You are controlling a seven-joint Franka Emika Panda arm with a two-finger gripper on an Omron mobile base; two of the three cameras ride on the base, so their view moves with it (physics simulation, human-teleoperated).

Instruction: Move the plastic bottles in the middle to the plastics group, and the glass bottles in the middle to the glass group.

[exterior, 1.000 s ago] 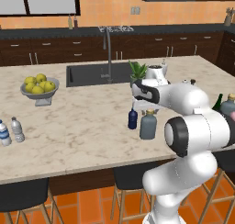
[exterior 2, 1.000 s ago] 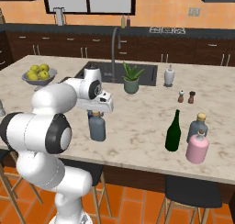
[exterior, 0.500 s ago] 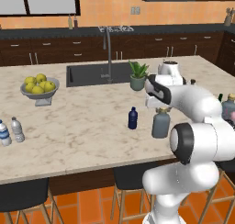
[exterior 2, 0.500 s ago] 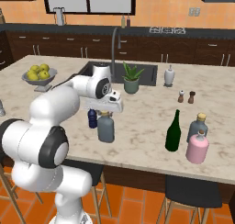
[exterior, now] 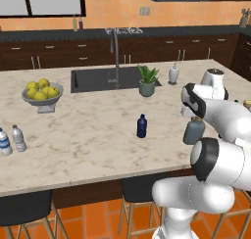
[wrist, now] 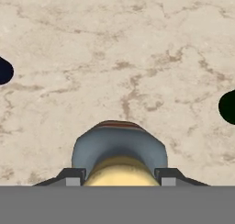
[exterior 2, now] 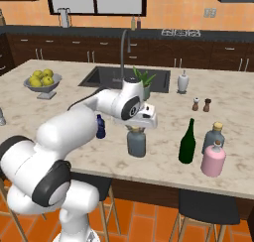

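The bench (exterior 2: 99,151), a marble island w/ a sink (exterior 2: 106,77) set in its far side, is lying under the pincer (exterior 2: 137,128). The arm is reaching over it, and the pincer is pointing straight down, clenched on the tan cap of the squat grey-blue bottle (exterior 2: 136,143); in the hand view the finger tips (wrist: 73,176) are sitting on both sides of that cap. Whether the bottle is touching the bench or hanging just over it, I cannot tell.

Well apart from the pincer, towards the far left corner, a fruit bowl (exterior 2: 42,81) w/ yellow fruit is standing. Behind the pincer, near the sink, a potted plant (exterior 2: 144,82) is standing.

On the robot's right of the pincer, near it, the dark green wine bottle (exterior 2: 187,142) is standing upright. Further on that same side the glass group is waiting: a pink bottle (exterior 2: 213,159) and just behind it another grey-blue bottle (exterior 2: 214,137), close together.

On the left of the pincer, just beside the arm, the small navy bottle (exterior: 141,126) is standing. Far on the left, at the bench end, two clear water bottles (exterior: 12,141) are standing side by side.
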